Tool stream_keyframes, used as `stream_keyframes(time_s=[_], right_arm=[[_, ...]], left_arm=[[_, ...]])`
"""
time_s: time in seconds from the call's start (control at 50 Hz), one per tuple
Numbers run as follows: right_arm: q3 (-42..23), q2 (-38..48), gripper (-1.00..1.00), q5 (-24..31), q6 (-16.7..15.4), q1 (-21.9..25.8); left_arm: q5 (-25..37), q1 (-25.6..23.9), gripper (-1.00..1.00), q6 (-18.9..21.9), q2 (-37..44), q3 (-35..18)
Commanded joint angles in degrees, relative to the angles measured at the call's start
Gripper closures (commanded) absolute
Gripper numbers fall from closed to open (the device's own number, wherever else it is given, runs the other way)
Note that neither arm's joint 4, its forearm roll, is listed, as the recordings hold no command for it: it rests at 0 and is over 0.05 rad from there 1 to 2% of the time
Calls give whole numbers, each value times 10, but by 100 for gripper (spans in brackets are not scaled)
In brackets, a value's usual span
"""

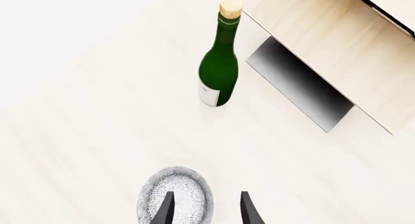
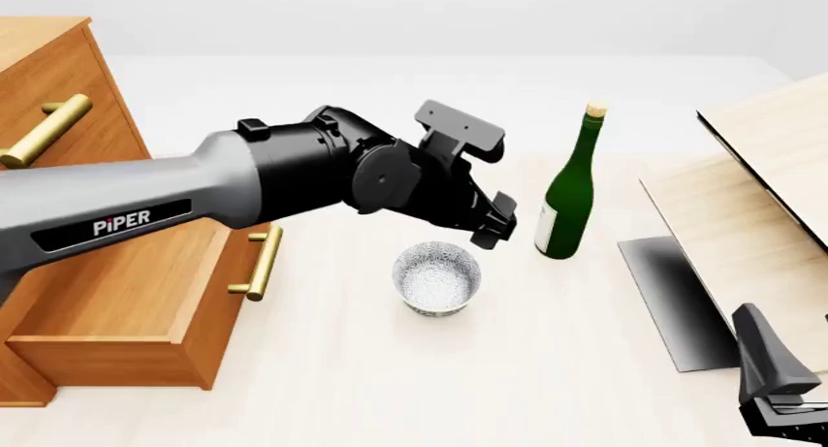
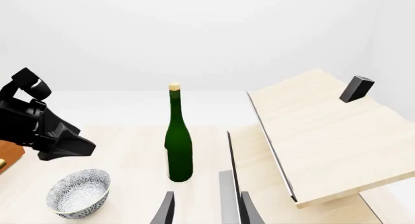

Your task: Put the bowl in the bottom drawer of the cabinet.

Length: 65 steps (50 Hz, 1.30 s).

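One bowl [image 2: 437, 276] is left ungrasped on the table [image 2: 388, 389]; the left gripper [image 2: 495, 221], jaws parted, is poised above it, the bottom drawer [image 2: 130, 311] already pulled open.

In the front view the left gripper [image 2: 498, 224] is seen side-on, so whether its jaws are apart cannot be told there. The cabinet [image 2: 58, 88] is cut off at the left edge, with only part of it showing. The right gripper [image 2: 777, 389] is cropped at the near right corner. In the left wrist view, the bowl [image 1: 176, 195] runs off the picture's edge.
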Motion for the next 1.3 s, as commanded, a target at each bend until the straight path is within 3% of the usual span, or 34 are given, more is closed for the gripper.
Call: stream_keyframes(time_s=[0.02, 1.3], right_arm=[[0, 1, -100, -1, 0, 0], [0, 1, -100, -1, 0, 0]], left_arm=[[0, 4, -100, -8, 27, -13], [-23, 4, -100, -60, 117, -20]])
